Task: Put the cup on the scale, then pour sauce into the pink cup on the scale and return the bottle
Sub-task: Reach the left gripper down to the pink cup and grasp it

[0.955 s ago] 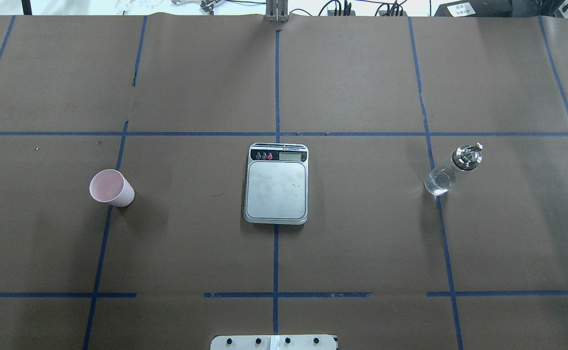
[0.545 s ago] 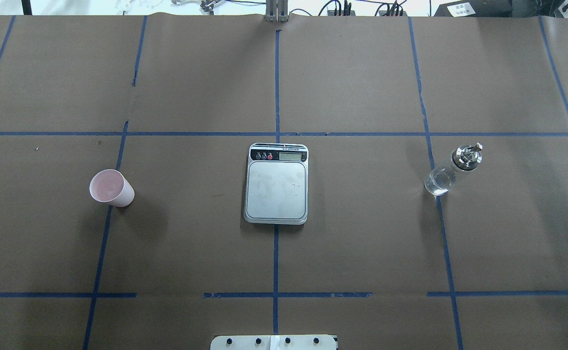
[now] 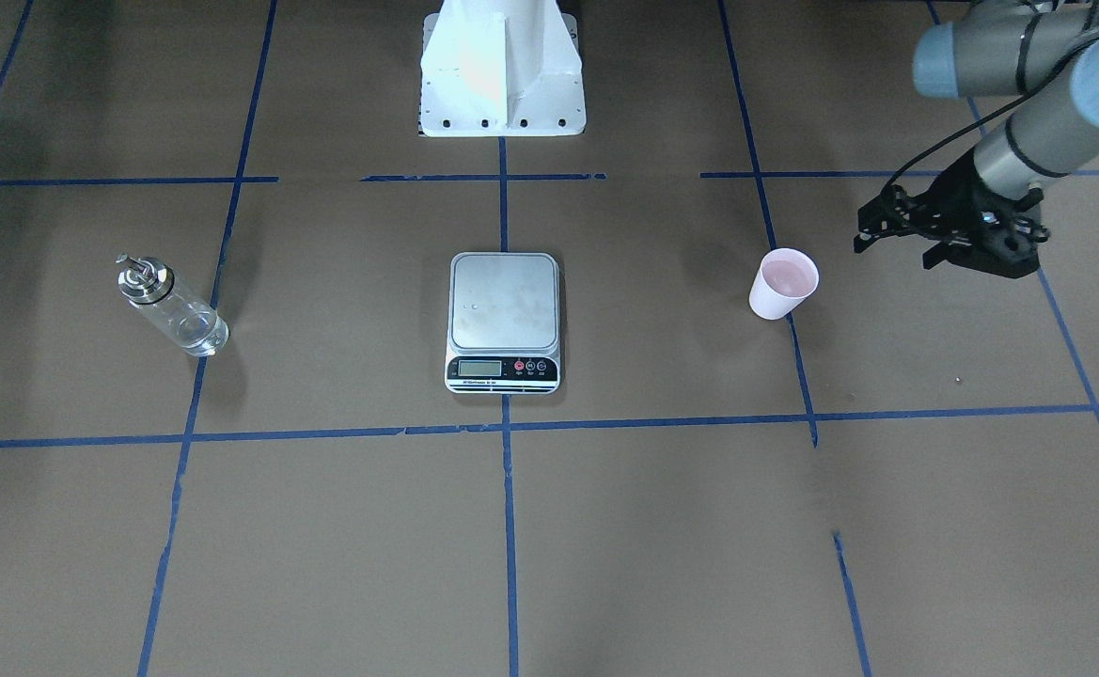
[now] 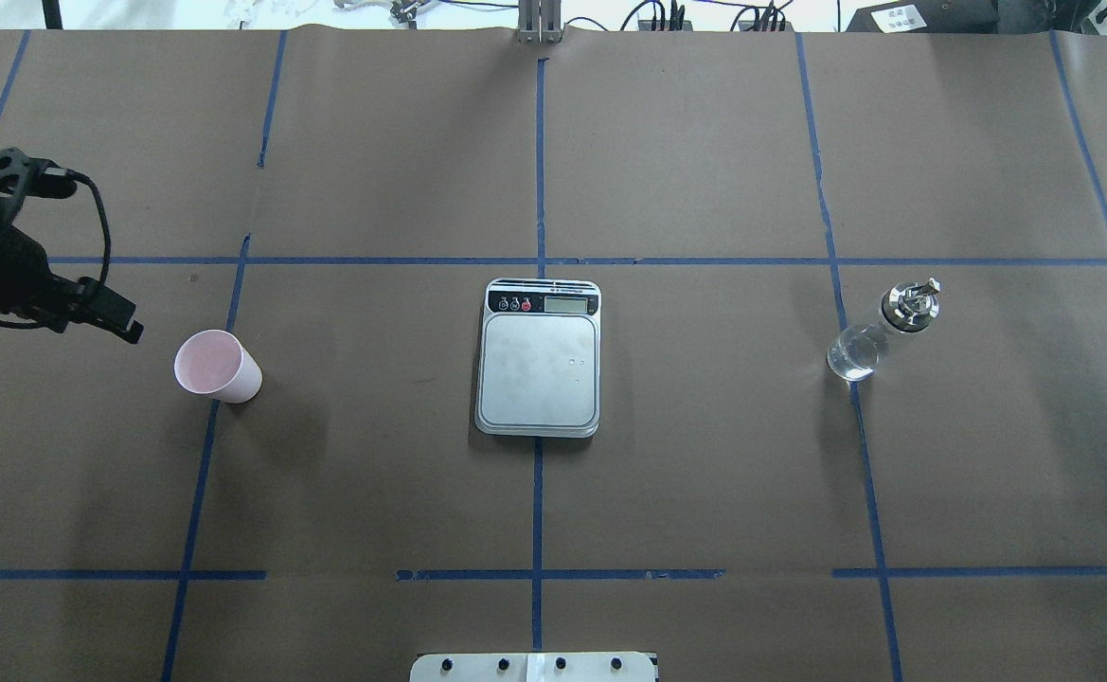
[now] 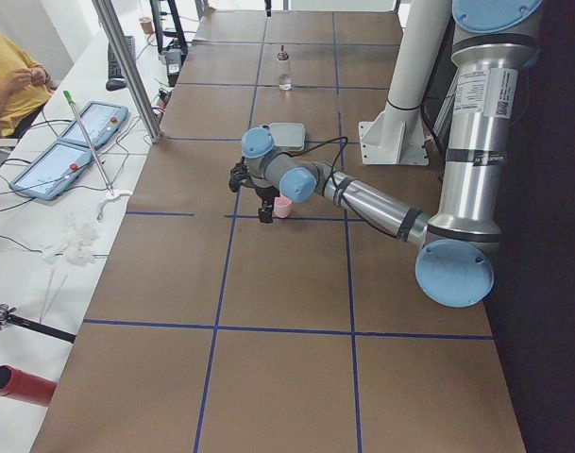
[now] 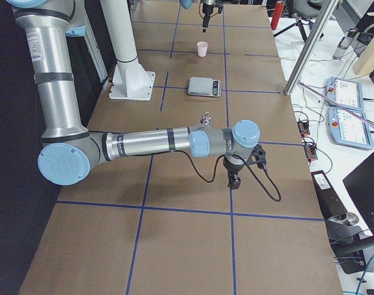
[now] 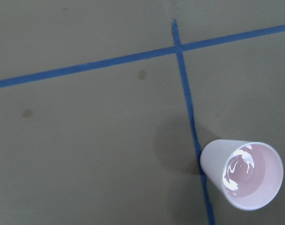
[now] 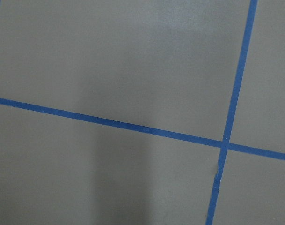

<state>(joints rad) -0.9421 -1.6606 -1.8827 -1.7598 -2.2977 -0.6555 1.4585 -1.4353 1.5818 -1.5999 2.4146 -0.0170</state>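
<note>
The pink cup [image 4: 217, 367] stands upright on the brown table, left of the scale [image 4: 539, 365]; it also shows in the front view [image 3: 782, 282] and low right in the left wrist view [image 7: 243, 173]. The scale's silver platform is bare. The glass bottle [image 4: 880, 332] with its silver cap stands far right, clear sauce inside. My left gripper [image 4: 127, 327] hovers just left of the cup, apart from it, and looks open and empty [image 3: 892, 249]. My right gripper [image 6: 233, 179] shows only in the right side view, beyond the bottle, and at the top edge of the left side view; I cannot tell its state.
Blue tape lines grid the brown paper. The robot's white base plate [image 4: 534, 666] sits at the near edge. A side table with tablets [image 5: 70, 142] and a seated person [image 5: 8, 75] lies past the far edge.
My left arm has come into the overhead view from the left edge and now sits close to the cup. Cup, scale and bottle have not moved.
</note>
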